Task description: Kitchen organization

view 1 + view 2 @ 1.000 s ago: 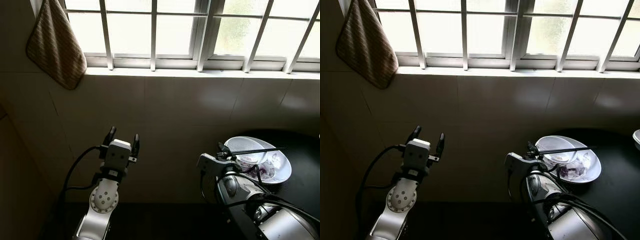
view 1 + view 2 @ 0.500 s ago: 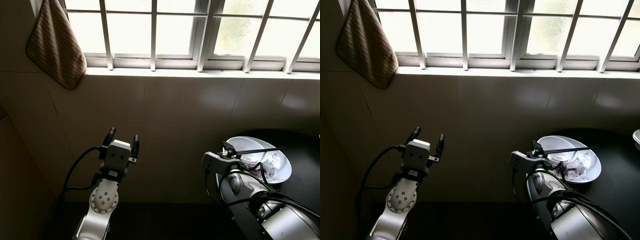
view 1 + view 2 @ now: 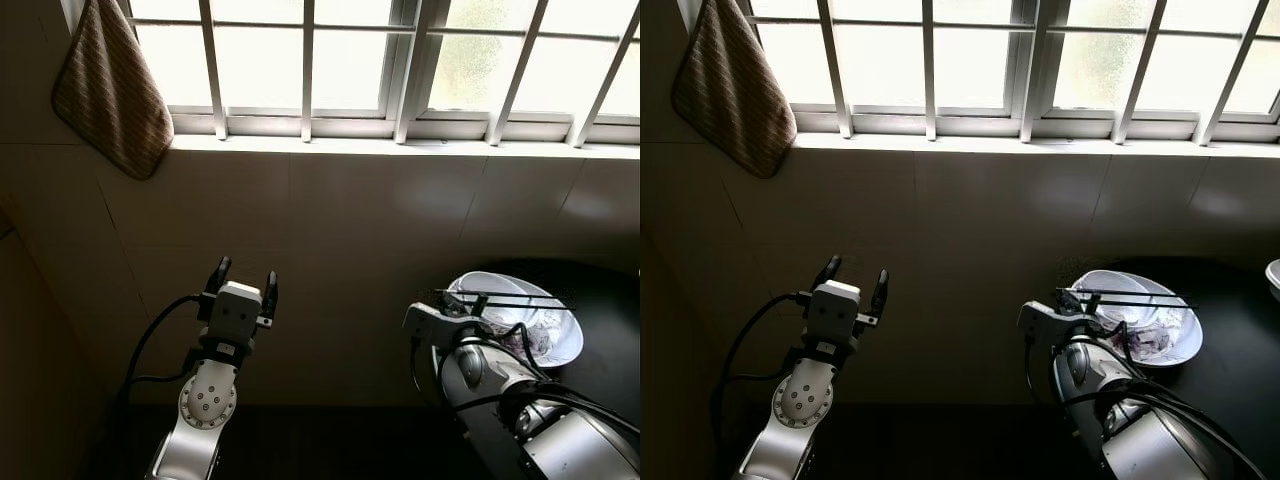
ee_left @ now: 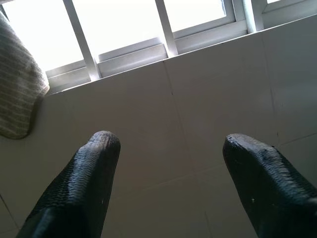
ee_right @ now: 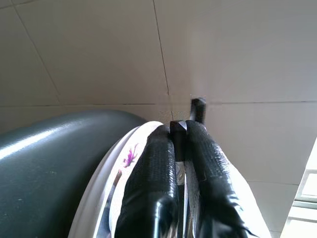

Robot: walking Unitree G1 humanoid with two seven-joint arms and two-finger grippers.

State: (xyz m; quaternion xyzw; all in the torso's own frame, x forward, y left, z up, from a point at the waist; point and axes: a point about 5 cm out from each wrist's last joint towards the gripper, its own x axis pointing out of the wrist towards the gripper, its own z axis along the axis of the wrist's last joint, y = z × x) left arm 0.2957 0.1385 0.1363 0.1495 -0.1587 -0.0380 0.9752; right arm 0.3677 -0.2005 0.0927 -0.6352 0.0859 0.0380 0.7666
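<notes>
Right claw clamped on chopsticks over floral bowl, left claw apart

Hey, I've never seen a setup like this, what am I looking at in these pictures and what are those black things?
This is a humanoid robot facing a tiled kitchen wall under a barred window. The two wide pictures come from cameras in its head, looking down at its own silver arms. The other two come from cameras on its wrists, looking along its black fingers.

The left gripper is raised before the wall, open and holding nothing; a striped brown towel hangs above it.

The right gripper is shut on thin black chopsticks, held level over a white bowl with purple flowers. The bowl sits on a dark counter. No food can be seen inside the bowl.
</notes>
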